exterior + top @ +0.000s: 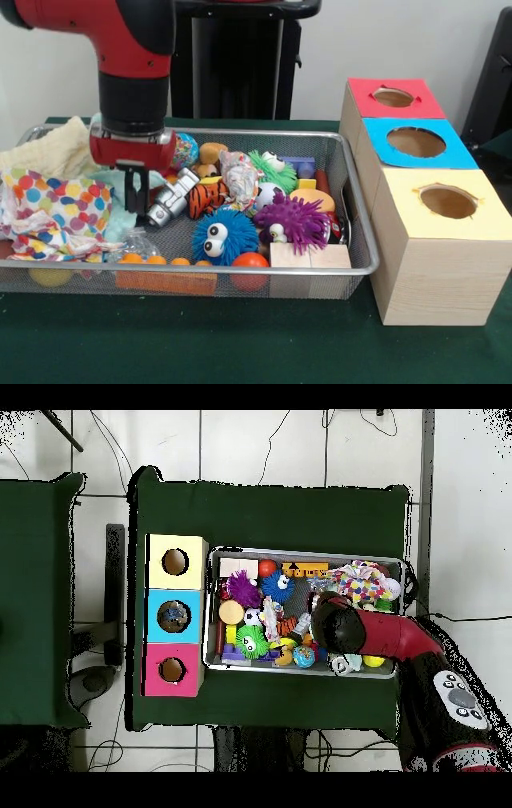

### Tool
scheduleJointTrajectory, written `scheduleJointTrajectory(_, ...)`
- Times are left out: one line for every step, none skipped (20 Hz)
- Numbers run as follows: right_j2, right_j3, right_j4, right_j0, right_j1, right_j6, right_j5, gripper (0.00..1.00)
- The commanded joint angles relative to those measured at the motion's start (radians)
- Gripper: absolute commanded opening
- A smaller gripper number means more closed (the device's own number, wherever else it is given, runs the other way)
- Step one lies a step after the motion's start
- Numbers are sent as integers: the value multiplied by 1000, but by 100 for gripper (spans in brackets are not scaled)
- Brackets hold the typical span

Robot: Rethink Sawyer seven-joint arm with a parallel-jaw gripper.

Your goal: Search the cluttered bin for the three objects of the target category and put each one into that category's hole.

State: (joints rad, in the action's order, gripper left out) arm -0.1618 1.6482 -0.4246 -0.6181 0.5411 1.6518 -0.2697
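— Reaching straight down, the red arm [120, 48] holds its gripper [138, 196] over the wire bin's [362, 232] left side.

— We see a crinkly clear bottle [138, 242] just below. Fingers open or shut? We cannot tell.

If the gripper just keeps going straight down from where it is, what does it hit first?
Probably the pale mint cloth under the gripper, with the silver toy just beside its line. Depth is unclear from the front, and the arm hides that spot from overhead.
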Motion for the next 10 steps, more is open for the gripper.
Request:
scheduleJointTrajectory(-87,195,76,1,142,84,-139,0)
scheduleJointTrajectory(-88,199,79,-1,147,81,-141,0)
scheduleJointTrajectory(-90,200,81,-5,146,73,-141,0)
scheduleJointTrajectory(-94,197,82,-10,141,67,-135,0)
scheduleJointTrajectory(-98,195,82,-15,135,61,-129,0)
scheduleJointTrajectory(-95,188,78,-13,130,52,-118,100)
scheduleJointTrajectory(-90,186,73,-9,127,60,-101,100)
scheduleJointTrajectory(-84,183,68,-5,125,69,-84,100)
scheduleJointTrajectory(-75,176,63,1,119,76,-69,100)
scheduleJointTrajectory(-70,169,56,4,112,78,-54,100)
